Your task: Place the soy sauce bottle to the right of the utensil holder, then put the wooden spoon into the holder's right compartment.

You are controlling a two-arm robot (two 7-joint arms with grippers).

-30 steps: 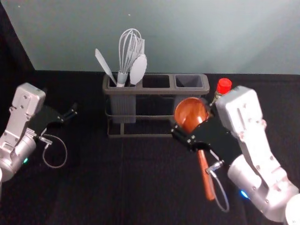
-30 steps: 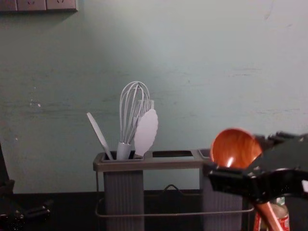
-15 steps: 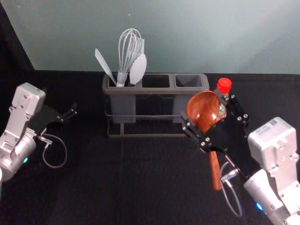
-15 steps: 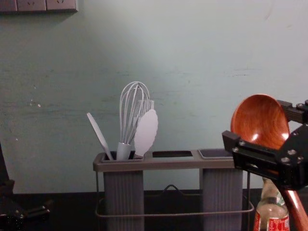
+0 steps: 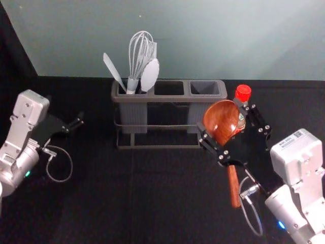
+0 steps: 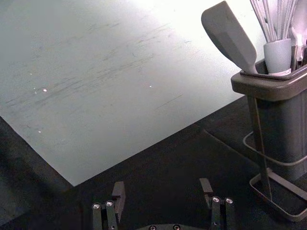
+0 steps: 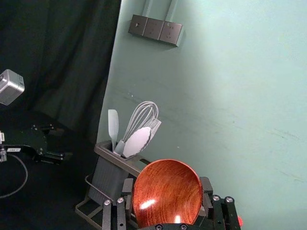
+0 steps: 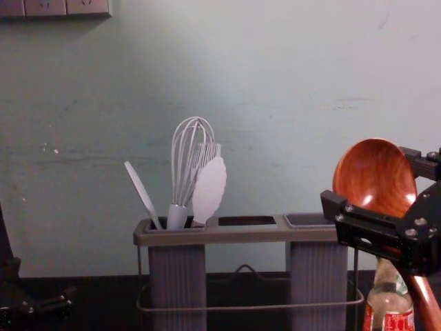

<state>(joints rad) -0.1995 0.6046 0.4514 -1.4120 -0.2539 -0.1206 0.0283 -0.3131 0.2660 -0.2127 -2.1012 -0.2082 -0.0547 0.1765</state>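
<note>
At the right end of a dark-gray rectangular utensil holder (image 5: 167,98), the right gripper (image 5: 222,117) is pinching a glossy reddish-brown wooden spoon (image 8: 372,172) across its bowl, the 2 fingers pressing on opposite sides. The spoon is tilting, its handle (image 5: 234,188) pointing down and toward the robot. Just behind, a clear glass soy sauce bottle (image 8: 389,303) with a red cap (image 5: 243,92) and red label is standing upright, to the right of the holder.

The holder is showing 3 compartments. The left, a gray ribbed cup (image 8: 177,283), is holding 4 pale utensils: a wire whisk (image 5: 132,85), a flat spatula (image 6: 230,38) leaning outward, a rounded paddle (image 5: 150,75) and a fourth piece (image 8: 212,150), partly hidden. The middle is showing a dark opening; the right is lined with another gray ribbed cup (image 8: 317,283). A thin metal frame (image 5: 152,147) is running beneath the rim.

The left gripper (image 5: 65,108) is parking to the holder's left, its 2 fingers spreading well apart.

Black cloth (image 5: 127,203) is covering the table. Behind it, a scuffed pale-green wall (image 8: 275,69) is rising, bearing a 3-part dark socket panel (image 7: 153,28), with a black curtain (image 7: 57,48) hanging at the robot's left.
</note>
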